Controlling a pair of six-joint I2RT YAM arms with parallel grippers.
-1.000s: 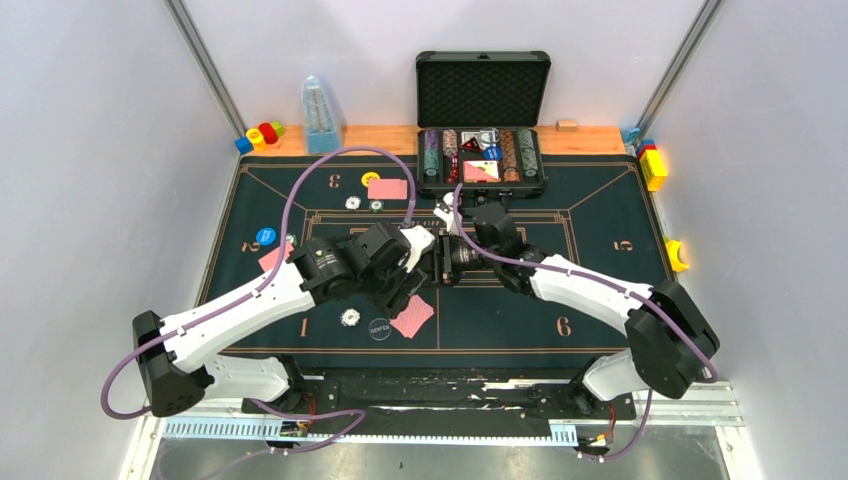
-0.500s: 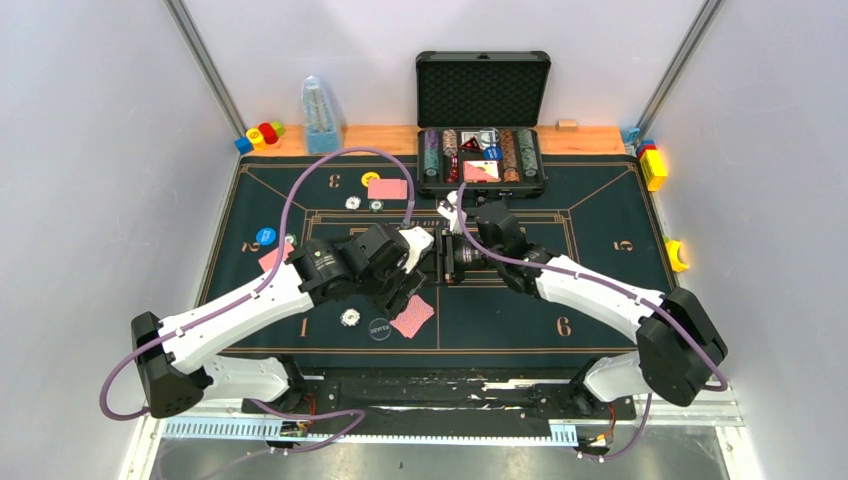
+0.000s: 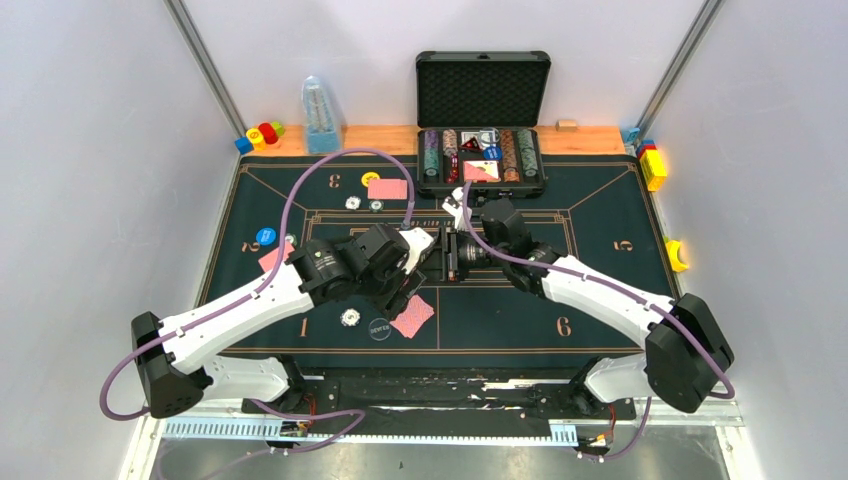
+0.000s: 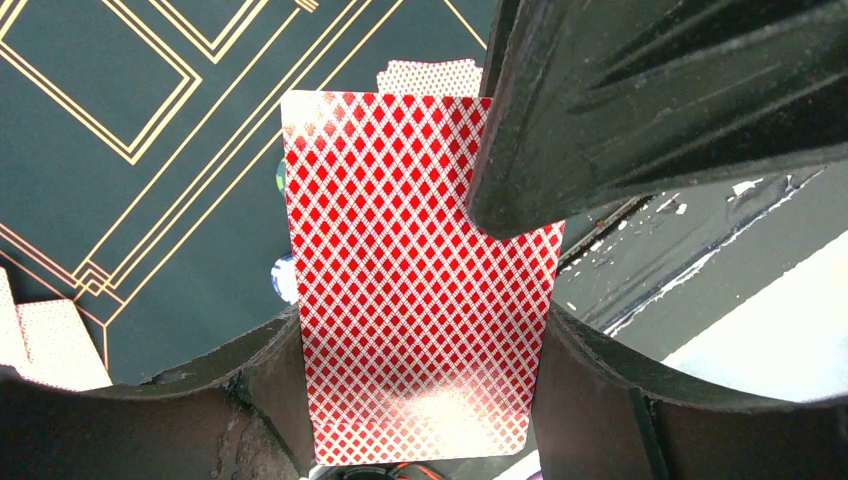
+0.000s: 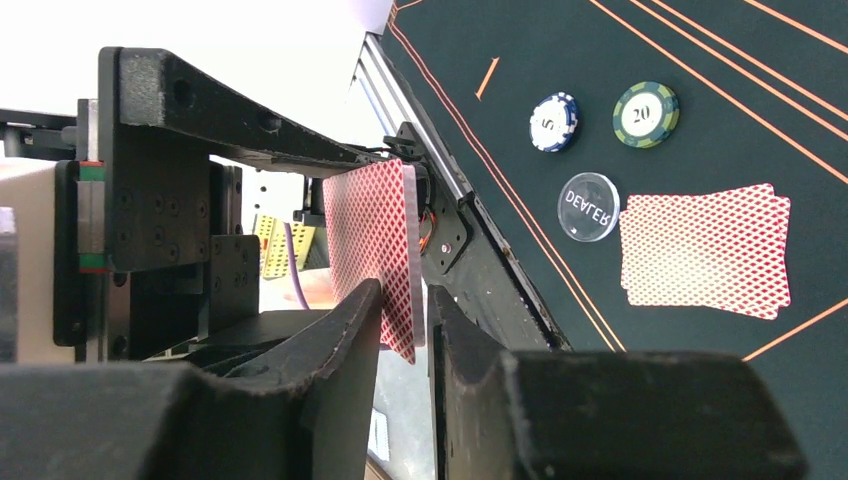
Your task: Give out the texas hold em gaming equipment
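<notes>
I see my left hand (image 4: 415, 400) grasping a deck of red-backed cards (image 4: 400, 250) by its side edges above the desk's green mat (image 3: 600, 290), my right hand (image 5: 405, 300) straddling the deck's edge though I cannot tell if it pinches, and the open black case (image 3: 482, 90) at the far edge holding chip rows (image 3: 440, 155) and spare cards (image 3: 481, 170).

Case (image 3: 482, 120) at mat (image 3: 600, 200) far edge. Dealer disc (image 3: 379, 326) near edge, between chip (image 3: 349, 316) left, card pair (image 3: 412, 316) right. Single card (image 4: 420, 290) above centre.
</notes>
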